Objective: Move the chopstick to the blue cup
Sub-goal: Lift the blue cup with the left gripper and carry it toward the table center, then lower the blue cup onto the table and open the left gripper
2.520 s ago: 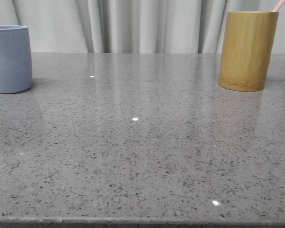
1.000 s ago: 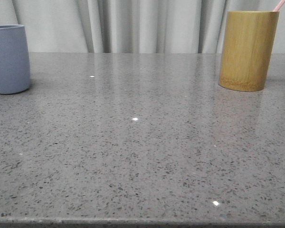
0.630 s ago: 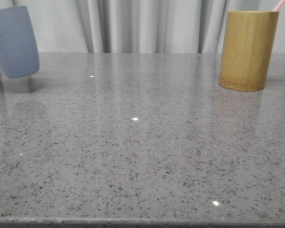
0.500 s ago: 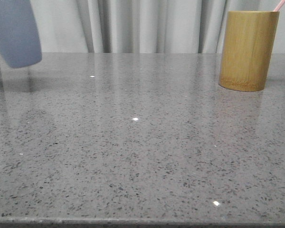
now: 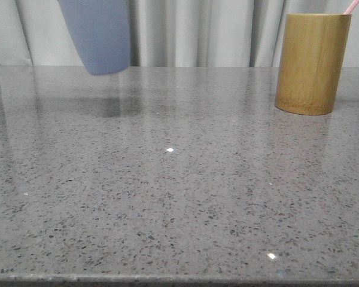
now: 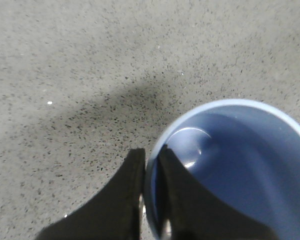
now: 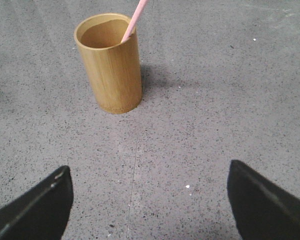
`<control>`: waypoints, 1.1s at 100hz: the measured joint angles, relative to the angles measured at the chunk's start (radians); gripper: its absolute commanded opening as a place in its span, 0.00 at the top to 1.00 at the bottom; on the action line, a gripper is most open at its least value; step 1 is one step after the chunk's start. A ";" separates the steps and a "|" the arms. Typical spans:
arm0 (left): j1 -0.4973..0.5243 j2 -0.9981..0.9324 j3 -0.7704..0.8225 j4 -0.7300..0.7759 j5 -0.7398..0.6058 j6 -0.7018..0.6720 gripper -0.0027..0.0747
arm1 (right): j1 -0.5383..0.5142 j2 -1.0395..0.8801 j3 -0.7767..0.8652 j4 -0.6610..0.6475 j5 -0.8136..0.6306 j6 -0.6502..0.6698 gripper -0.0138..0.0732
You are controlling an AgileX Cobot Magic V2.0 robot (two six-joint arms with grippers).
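The blue cup [image 5: 99, 36] hangs tilted in the air above the far left of the table; its top is cut off by the frame. In the left wrist view my left gripper [image 6: 151, 159] is shut on the blue cup [image 6: 240, 165], one finger inside the rim and one outside. The cup is empty inside. A pink chopstick [image 5: 350, 6] sticks out of the bamboo holder [image 5: 311, 63] at the far right. In the right wrist view my right gripper [image 7: 149, 185] is open above the bare table, short of the bamboo holder [image 7: 110, 62] and the chopstick [image 7: 136, 19].
The grey speckled table [image 5: 179, 179] runs to a front edge at the bottom of the front view. Pale curtains [image 5: 197, 33] hang behind the table. The cup's shadow [image 6: 105, 107] lies on the table under it.
The blue cup has been lifted off the table at the far left and carried up and to the right, tilting as it went. The bamboo holder has not moved.
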 measured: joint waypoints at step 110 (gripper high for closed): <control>-0.134 0.117 -0.013 0.055 -0.017 -0.007 0.96 | 0.000 0.000 0.000 0.000 0.000 0.000 0.12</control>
